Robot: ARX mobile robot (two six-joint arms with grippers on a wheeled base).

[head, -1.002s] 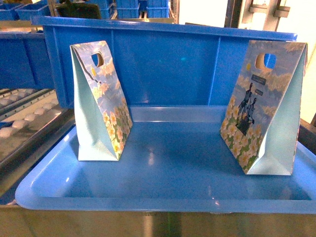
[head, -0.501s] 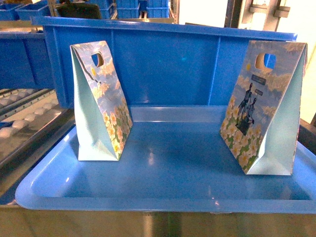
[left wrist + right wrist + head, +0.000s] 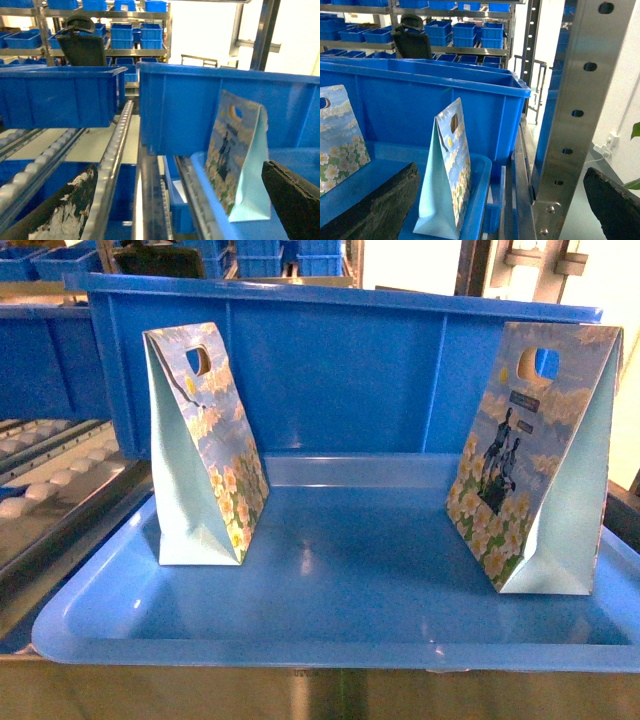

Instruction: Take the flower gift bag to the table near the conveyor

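Two flower gift bags stand upright in a glossy blue tray (image 3: 330, 640) in the head view: one on the left (image 3: 205, 450), one on the right (image 3: 530, 470). No gripper shows in that view. In the left wrist view my left gripper (image 3: 175, 210) is open and empty, over the conveyor rollers (image 3: 115, 150), with the left bag (image 3: 235, 160) just inside its right finger (image 3: 295, 200). In the right wrist view my right gripper (image 3: 492, 207) is open and empty; the right bag (image 3: 447, 175) stands near its left finger (image 3: 370, 205). The table is out of view.
A deep blue bin (image 3: 330, 350) stands right behind the tray. Conveyor rollers (image 3: 50, 480) run along the left. A steel rack post (image 3: 580, 100) rises just right of the tray. Shelves of blue bins (image 3: 125, 35) fill the background.
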